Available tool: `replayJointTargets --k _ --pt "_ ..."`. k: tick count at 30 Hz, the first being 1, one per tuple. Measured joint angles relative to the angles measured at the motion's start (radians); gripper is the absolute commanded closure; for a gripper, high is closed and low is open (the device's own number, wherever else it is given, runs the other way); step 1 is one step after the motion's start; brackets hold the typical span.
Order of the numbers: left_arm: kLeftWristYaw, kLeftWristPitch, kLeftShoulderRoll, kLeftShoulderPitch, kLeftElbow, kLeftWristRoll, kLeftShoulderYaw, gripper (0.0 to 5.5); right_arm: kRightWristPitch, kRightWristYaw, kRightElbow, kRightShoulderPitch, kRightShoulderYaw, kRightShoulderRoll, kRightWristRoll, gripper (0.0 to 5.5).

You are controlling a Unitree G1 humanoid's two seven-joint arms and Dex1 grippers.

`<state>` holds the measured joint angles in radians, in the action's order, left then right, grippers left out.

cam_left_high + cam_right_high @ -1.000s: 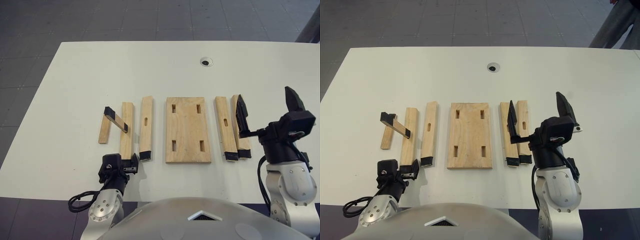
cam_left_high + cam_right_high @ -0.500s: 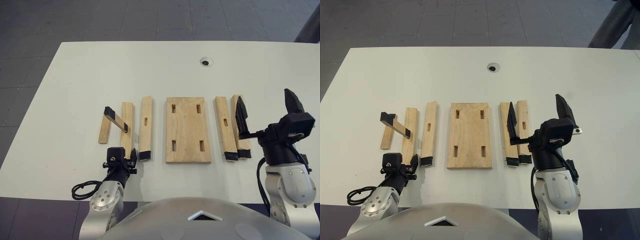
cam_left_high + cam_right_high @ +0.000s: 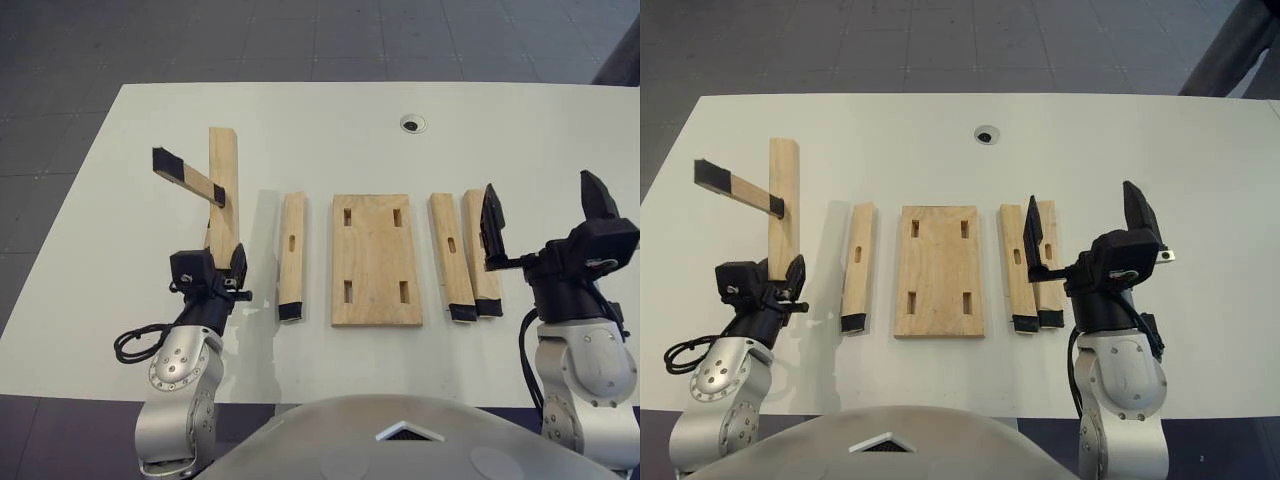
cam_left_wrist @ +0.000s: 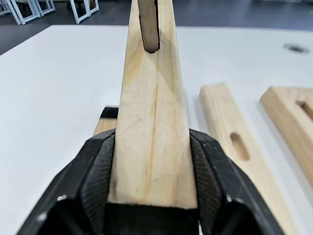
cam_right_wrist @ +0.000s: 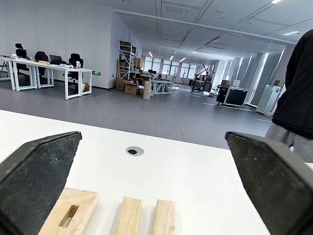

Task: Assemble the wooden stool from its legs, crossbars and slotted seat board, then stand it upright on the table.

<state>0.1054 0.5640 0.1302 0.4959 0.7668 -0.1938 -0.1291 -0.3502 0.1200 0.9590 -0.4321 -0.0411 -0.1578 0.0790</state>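
Observation:
My left gripper (image 3: 213,272) is shut on the near end of a wooden leg (image 3: 224,190), held up off the table and tilted up a little. A black-tipped crossbar (image 3: 185,175) sticks out of the leg's slot toward the left. The wrist view has both fingers (image 4: 98,171) pressed on the leg (image 4: 154,112). The slotted seat board (image 3: 375,258) lies flat at the centre, with one slotted leg (image 3: 291,255) to its left and two legs (image 3: 450,255) side by side to its right. My right gripper (image 3: 540,195) hovers open above those two legs.
Another wooden piece with a black end (image 4: 104,126) lies on the table below the held leg. A round cable hole (image 3: 412,123) sits in the white table (image 3: 120,300) behind the seat board. The table's near edge is close to both arms.
The left gripper has lifted the leg with its crossbar off the table, tipped it up a little and carried it leftward. The right gripper has shifted only slightly.

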Motion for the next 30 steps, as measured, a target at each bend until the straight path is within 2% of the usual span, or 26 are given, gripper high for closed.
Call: replayJointTargets --k 5,10,13,20,30 --pt "0.148 0.001 0.022 -0.121 0.011 -0.255 -0.063 3.45 -0.099 0.11 -0.059 0.086 -0.131 0.005 0.459 0.0" --pt "0.342 0.039 0.1 -0.181 -0.047 -0.532 -0.104 3.45 -0.203 0.304 -0.111 0.156 -0.216 -0.167 0.983 0.0" --pt "0.483 0.059 0.166 -0.2 -0.06 -0.668 -0.096 3.45 -0.25 0.388 -0.157 0.189 -0.227 -0.266 1.159 0.0" --pt "0.646 0.088 0.268 -0.221 -0.083 -0.82 -0.046 3.45 -0.297 0.458 -0.183 0.303 -0.125 -0.368 1.201 0.0" --pt "0.654 0.087 0.292 -0.223 -0.025 -0.906 0.023 3.45 -0.293 0.467 -0.187 0.344 -0.002 -0.373 1.127 0.0"
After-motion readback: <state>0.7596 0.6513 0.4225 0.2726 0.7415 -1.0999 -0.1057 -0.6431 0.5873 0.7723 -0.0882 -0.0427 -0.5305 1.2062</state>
